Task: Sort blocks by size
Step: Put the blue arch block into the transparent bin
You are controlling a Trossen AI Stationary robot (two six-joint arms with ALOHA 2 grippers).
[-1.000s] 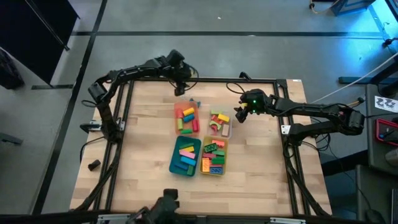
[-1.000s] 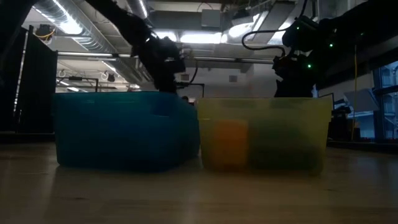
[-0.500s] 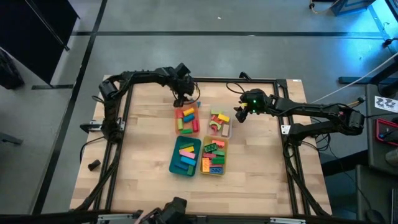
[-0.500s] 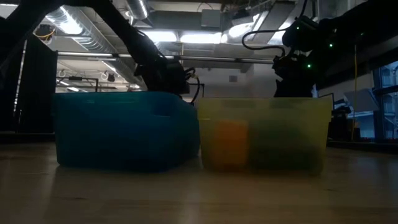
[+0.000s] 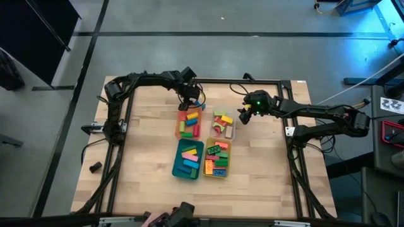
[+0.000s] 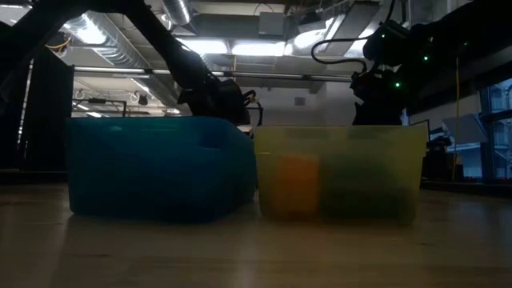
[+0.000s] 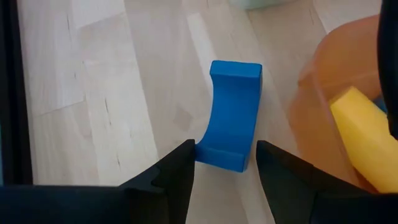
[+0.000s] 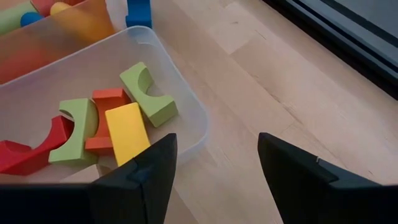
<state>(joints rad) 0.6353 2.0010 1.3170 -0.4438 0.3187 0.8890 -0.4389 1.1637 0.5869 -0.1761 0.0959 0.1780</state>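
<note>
The left gripper hangs open over a blue arch block beside the orange tray; the right gripper, open, waits near the clear tray.

Lab: ceiling ducts, framed bench

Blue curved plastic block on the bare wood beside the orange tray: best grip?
Grip the blue curved block from above across its narrow width, the left gripper already straddling its near end. It lies flat, clear of the orange tray, with both long sides exposed.
</note>
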